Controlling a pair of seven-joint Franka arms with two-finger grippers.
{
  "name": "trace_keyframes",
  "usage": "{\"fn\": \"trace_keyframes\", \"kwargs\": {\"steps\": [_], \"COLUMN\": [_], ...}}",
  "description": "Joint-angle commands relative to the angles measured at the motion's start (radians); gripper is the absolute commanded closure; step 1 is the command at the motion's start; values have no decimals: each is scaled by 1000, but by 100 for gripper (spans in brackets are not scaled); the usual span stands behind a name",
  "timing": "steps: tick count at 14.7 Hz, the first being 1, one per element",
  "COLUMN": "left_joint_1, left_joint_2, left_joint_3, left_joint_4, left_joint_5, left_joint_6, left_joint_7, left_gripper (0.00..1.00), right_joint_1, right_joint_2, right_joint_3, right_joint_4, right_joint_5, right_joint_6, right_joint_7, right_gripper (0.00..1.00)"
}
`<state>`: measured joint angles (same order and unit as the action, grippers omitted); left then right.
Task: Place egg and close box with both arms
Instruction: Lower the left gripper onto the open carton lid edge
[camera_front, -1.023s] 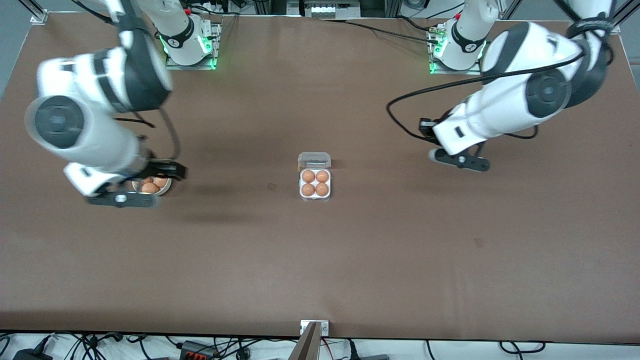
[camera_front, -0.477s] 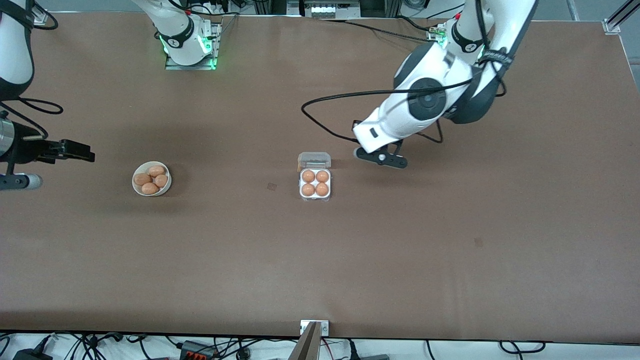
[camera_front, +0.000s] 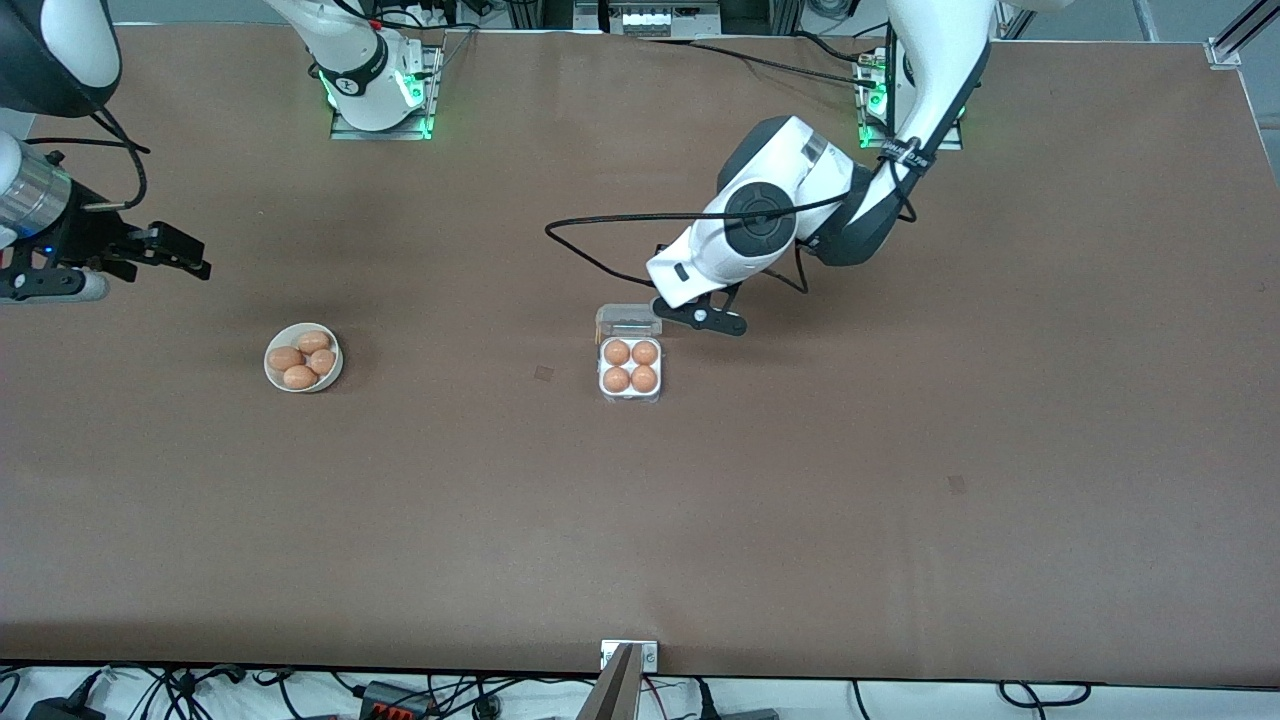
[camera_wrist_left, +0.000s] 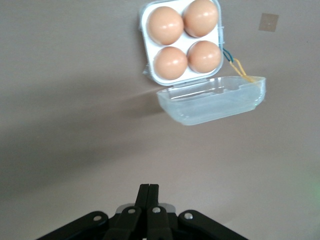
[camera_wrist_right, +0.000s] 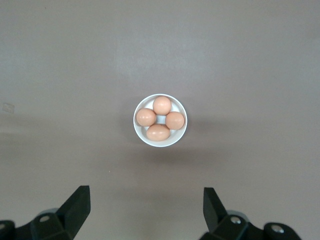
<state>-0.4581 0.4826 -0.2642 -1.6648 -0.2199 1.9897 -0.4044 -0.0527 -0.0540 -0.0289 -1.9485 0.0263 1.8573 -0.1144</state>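
The box (camera_front: 630, 363) holds four eggs, lid open; left hand (camera_wrist_left: 148, 196) pinched together beside it, right hand (camera_wrist_right: 146, 202) spread over the bowl (camera_wrist_right: 160, 120).

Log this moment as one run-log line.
box: four eggs, lid open | left end effector: shut, beside lid | right end effector: open, waiting above bowl

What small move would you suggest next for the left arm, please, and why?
Probably ease the left claw, fingers shut, in to the open lid to tip it over. The box already holds four eggs, and the lid stands open. The right claw waits open, high over the bowl.
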Motion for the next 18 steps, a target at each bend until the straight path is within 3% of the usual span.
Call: {"fn": "trace_keyframes", "kwargs": {"steps": [1,4,11,18], "left_joint_1": [-22,-76,-123,-137], "left_joint_2": [46,79,171,217], "left_joint_3": [8,10,14,20], "left_joint_4": [36,37,134,142], "left_joint_5": [-9,-12,-7,-6], "left_joint_6": [6,11,64,129], "left_joint_7": [-13,-25,-128,-166], "left_gripper": [100,100,100,100], "right_joint_1": [27,24,20,22], "right_joint_2": [-29,-50,-66,-64], "right_joint_3": [-31,-31,-31,-31], "right_joint_4": [-52,-101,-118,-118], "right_joint_5": [20,20,20,20], "right_joint_6": [51,141,132,132], "right_joint_7": [5,7,5,5], "right_gripper": [0,0,0,0]}}
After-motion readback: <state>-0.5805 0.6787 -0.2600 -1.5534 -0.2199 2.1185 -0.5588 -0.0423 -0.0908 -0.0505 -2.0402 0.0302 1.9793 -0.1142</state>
